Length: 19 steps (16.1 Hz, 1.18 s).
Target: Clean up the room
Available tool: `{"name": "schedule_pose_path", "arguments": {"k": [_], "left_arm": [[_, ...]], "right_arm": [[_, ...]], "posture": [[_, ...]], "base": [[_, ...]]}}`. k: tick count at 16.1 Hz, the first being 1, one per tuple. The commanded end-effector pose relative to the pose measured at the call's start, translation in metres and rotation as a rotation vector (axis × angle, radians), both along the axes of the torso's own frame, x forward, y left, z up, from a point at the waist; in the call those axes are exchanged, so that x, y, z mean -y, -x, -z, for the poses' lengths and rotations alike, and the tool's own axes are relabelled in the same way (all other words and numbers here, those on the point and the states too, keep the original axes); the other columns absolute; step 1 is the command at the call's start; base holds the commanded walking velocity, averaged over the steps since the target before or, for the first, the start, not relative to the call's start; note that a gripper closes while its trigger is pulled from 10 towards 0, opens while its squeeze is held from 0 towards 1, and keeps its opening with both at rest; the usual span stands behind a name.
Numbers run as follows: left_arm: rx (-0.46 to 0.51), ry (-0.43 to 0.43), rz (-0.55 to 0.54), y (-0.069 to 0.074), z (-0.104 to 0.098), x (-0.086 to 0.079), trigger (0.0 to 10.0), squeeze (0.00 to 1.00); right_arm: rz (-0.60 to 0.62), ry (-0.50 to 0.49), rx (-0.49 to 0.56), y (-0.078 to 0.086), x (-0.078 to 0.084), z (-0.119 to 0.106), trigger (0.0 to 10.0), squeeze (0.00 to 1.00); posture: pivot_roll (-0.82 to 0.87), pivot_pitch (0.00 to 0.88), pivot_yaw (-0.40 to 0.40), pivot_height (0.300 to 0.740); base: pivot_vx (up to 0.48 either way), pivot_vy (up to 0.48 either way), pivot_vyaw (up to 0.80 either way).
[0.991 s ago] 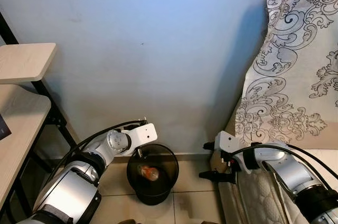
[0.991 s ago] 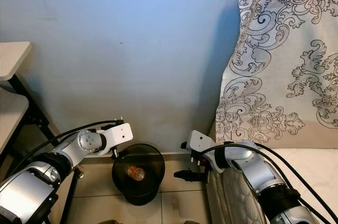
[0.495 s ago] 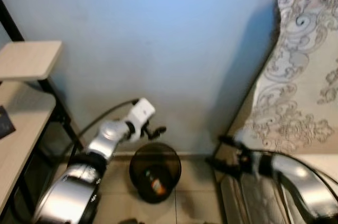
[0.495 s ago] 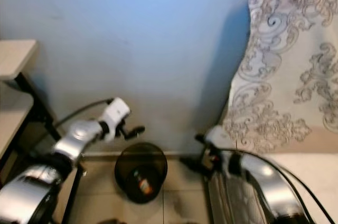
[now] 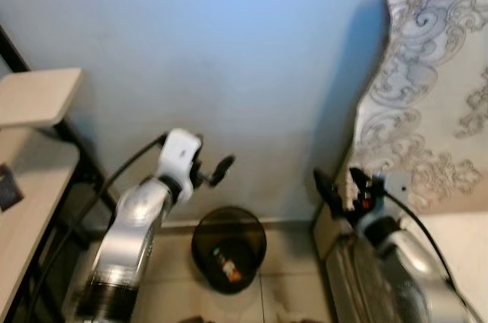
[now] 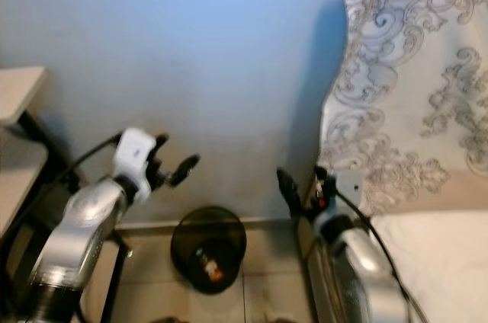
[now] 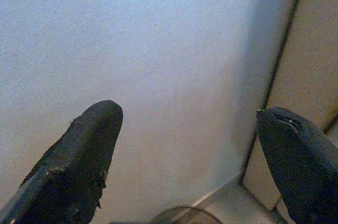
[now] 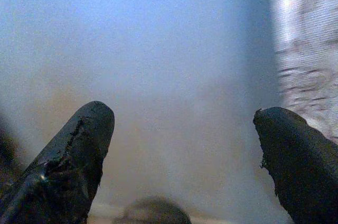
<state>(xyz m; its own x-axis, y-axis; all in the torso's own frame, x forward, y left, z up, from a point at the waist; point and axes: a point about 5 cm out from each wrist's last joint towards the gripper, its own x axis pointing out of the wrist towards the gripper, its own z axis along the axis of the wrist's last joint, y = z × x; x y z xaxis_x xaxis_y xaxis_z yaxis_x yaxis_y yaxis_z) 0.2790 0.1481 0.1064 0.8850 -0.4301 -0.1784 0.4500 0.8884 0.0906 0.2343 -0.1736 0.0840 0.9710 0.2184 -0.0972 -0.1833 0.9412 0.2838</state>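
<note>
Blue wall (image 5: 229,56) behind, black bin (image 5: 229,250) holding orange-labelled bottle (image 5: 226,256), left hand (image 5: 216,171) and right hand (image 5: 335,183) both spread, empty.

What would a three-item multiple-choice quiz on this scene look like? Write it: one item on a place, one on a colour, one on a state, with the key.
1. Where does the round black wastebasket stand?
A. On the tiled floor against the blue wall, between the two arms
B. On the wooden desk
C. On the mattress

2. What colour is the wall behind the wastebasket?
A. Green
B. Light blue
C. Red

3. How do the fingers of the left gripper stand?
A. Shut on a bottle
B. Shut on a cloth
C. Apart, with nothing between them

Key: 1 A, the head views show it on the floor tiles at the wall's foot. 2 B, the wall is pale blue in every view. 3 C, the left wrist view shows bare wall between the two black fingers.
</note>
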Motion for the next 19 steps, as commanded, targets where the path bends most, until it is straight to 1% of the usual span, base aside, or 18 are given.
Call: {"name": "schedule_pose_path", "arguments": {"k": [1,2,3,4,5,6,7,9,10,11,12,13,14,16,17,19], "left_arm": [[0.033,-0.004,-0.033,0.000,-0.011,-0.002,10.0,0.82],[-0.006,-0.022,-0.063,0.011,-0.006,-0.008,10.0,0.83],[-0.013,0.009,-0.105,0.014,-0.006,-0.011,10.0,0.85],[-0.012,0.013,-0.140,0.015,-0.005,-0.014,10.0,0.85],[-0.024,0.043,-0.207,0.018,-0.003,-0.022,10.0,0.84],[-0.021,0.041,-0.236,0.020,-0.004,-0.027,10.0,0.83],[-0.011,0.019,-0.237,0.021,-0.005,-0.030,10.0,0.83],[-0.025,0.036,-0.257,0.021,-0.008,-0.031,10.0,0.83],[-0.061,0.003,-0.250,0.026,-0.001,-0.029,10.0,0.83],[-0.071,-0.021,-0.259,0.027,0.004,-0.031,10.0,0.83],[-0.094,0.020,-0.244,0.026,0.007,-0.029,10.0,0.84],[-0.089,0.029,-0.263,0.016,0.004,-0.031,10.0,0.84],[-0.077,0.016,-0.276,0.013,0.002,-0.032,10.0,0.84],[-0.067,-0.053,-0.220,0.009,0.000,-0.031,10.0,0.83],[-0.070,-0.036,-0.227,0.009,0.000,-0.030,10.0,0.83],[-0.069,-0.035,-0.217,0.009,0.001,-0.026,10.0,0.83]], "right_arm": [[0.060,-0.003,-0.031,0.005,0.006,0.004,10.0,0.00],[0.145,-0.018,-0.068,0.012,0.003,0.011,10.0,0.00],[0.169,-0.019,-0.070,0.016,0.001,0.011,10.0,0.00],[0.178,-0.011,-0.068,0.017,0.001,0.011,10.0,0.00],[0.221,-0.039,-0.073,0.016,0.004,0.009,10.0,0.00],[0.225,-0.016,-0.065,0.012,0.005,0.007,10.0,0.00],[0.207,-0.003,-0.055,0.005,0.004,0.004,10.0,0.00],[0.206,0.004,-0.054,-0.001,0.002,0.001,10.0,0.00],[0.219,0.013,-0.073,-0.006,-0.001,0.003,10.0,0.00],[0.218,0.003,-0.083,-0.008,-0.003,0.005,10.0,0.00],[0.198,-0.011,-0.074,-0.013,-0.007,0.003,10.0,0.00],[0.176,-0.019,-0.051,-0.024,-0.009,-0.002,10.0,0.00],[0.166,-0.011,-0.039,-0.027,-0.010,-0.005,10.0,0.00],[0.158,0.003,-0.014,-0.035,-0.010,-0.011,10.0,0.00],[0.161,0.007,-0.012,-0.037,-0.009,-0.012,10.0,0.00],[0.160,0.009,-0.012,-0.038,-0.008,-0.012,10.0,0.00]], "posture": [[-0.04,0.000,0.047,0.740],[-0.03,0.000,0.034,0.740],[-0.02,0.000,0.027,0.740],[-0.02,0.000,0.026,0.740],[-0.02,0.000,0.025,0.740],[-0.02,0.000,0.016,0.740],[-0.01,0.000,0.009,0.740],[-0.01,0.000,0.004,0.740],[0.01,0.000,-0.013,0.740],[0.01,0.000,-0.014,0.740],[0.01,0.000,-0.019,0.740],[0.01,0.000,-0.014,0.740],[0.01,0.000,-0.014,0.740],[0.00,0.000,-0.010,0.740],[0.00,0.000,-0.009,0.740],[0.00,0.000,-0.007,0.740]], "base": [[0.000,0.000,-0.77],[0.000,0.000,-0.77],[0.000,0.000,-0.77],[0.000,0.000,-0.77],[0.000,0.000,-0.78],[0.000,0.000,-0.79],[0.000,0.000,-0.79],[0.000,0.000,-0.78],[0.000,0.000,-0.78],[0.000,0.000,-0.78],[0.000,0.000,-0.77],[0.000,0.000,-0.77],[0.000,0.000,-0.78],[0.000,0.000,-0.78],[0.000,0.000,-0.77],[0.000,0.000,-0.77]]}}
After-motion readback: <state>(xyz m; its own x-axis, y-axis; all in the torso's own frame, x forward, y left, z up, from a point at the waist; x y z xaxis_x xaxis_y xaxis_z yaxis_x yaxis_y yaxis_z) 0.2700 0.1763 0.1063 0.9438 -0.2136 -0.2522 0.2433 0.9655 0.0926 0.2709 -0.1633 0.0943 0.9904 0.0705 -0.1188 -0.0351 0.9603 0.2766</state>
